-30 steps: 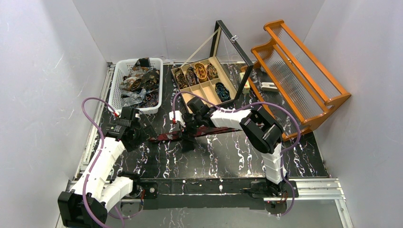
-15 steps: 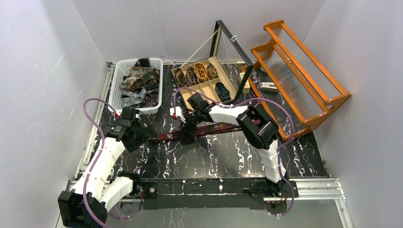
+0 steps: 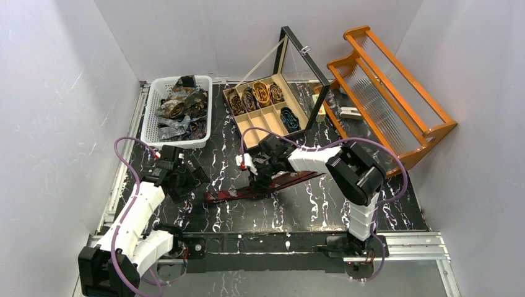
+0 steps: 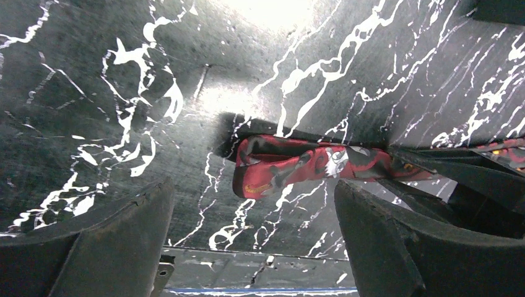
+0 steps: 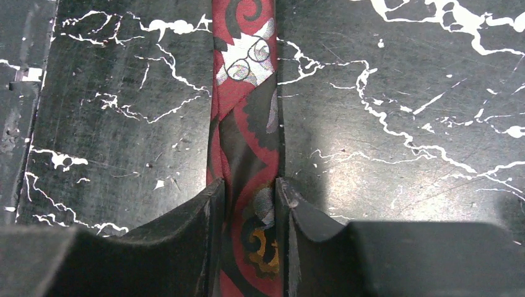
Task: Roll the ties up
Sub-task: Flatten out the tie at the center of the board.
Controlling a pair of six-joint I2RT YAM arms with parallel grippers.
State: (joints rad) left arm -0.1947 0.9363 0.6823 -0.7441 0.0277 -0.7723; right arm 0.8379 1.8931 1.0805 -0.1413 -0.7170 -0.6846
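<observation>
Marbled black tabletop: right gripper pinches the red tie; left gripper (jaws wide) hovers nearby.

One red tie, dark swirls and a spectacles motif, lies flat and unrolled, slantwise on the table. Loose ties are heaped in the white basket; coiled ties — small spirals — sit in the box compartments.

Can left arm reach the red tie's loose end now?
Probably yes: the left gripper is open, the red tie ends on the table ahead, nothing covering it; the right gripper holds it farther along.
</observation>
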